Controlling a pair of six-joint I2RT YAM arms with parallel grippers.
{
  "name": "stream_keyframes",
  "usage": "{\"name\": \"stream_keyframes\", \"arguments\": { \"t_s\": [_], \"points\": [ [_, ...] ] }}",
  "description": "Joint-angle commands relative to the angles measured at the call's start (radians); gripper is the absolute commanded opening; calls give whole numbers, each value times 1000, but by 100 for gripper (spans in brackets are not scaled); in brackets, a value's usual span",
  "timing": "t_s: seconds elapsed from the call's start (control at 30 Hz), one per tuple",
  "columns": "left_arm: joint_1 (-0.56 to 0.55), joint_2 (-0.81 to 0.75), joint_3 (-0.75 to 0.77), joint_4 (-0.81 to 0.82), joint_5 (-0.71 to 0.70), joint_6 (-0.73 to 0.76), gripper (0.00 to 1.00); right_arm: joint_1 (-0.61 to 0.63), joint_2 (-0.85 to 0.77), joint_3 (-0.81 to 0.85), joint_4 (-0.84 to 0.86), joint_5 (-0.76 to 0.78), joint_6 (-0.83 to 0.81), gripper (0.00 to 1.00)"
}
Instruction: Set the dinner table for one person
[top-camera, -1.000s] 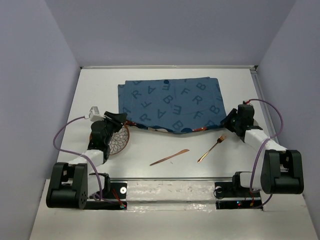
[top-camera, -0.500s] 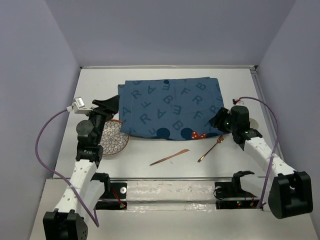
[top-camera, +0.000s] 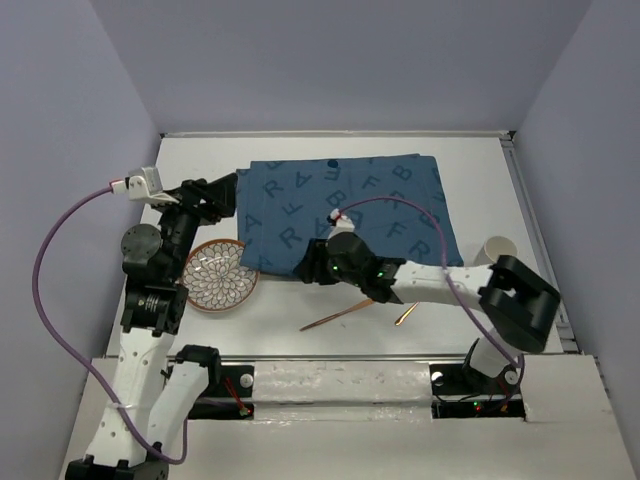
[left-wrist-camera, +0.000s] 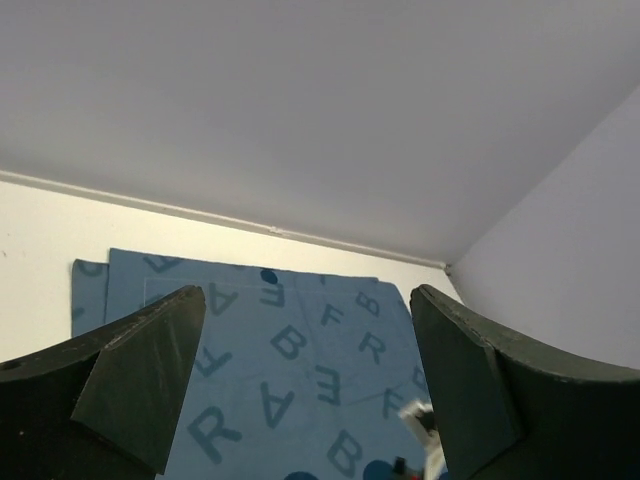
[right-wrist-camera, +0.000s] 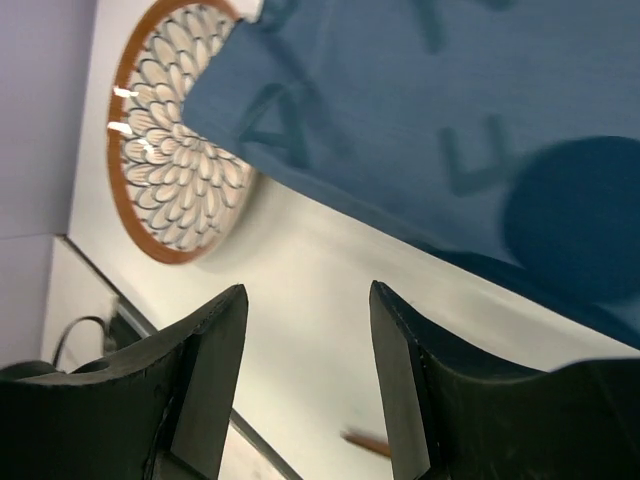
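Left pincer (left-wrist-camera: 300, 390) open, empty, above left edge of blue mat (top-camera: 380, 200). Right pincer (right-wrist-camera: 305, 300) open, empty, by mat's near edge, near flower plate (top-camera: 220, 275). White worktop (top-camera: 480, 180) under all. Knife (top-camera: 338, 316) near front; maybe fork (top-camera: 405, 316) beside, half hidden.

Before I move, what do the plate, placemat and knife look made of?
Plate: likely glazed ceramic, glossy; highlights glint on its petal pattern and brown rim. Placemat: cloth, matte; its printed surface shows no shine and one corner looks folded over. Knife: probably metal with a copper-coloured finish, though too small to be sure.
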Motion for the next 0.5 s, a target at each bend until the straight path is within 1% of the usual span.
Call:
{"name": "stream_keyframes", "arguments": {
  "t_s": [0.0, 0.03, 0.13, 0.23, 0.33, 0.47],
  "points": [
    [-60, -54, 36, -138, -51, 184, 95, 91, 198, 179, 192, 61, 122, 58],
    [-81, -72, 15, -139, -64, 192, 95, 116, 236, 214, 192, 68, 132, 58],
    [-106, -105, -23, -135, -99, 208, 96, 128, 360, 327, 178, 52, 169, 58],
    [-135, -126, -57, -124, -110, 221, 96, 148, 440, 392, 156, 47, 200, 58],
    [-161, -139, -70, -121, -112, 228, 96, 159, 478, 418, 146, 48, 223, 58],
    [-183, -157, -71, -122, -112, 235, 97, 168, 533, 467, 127, 39, 251, 55]
  ]
}}
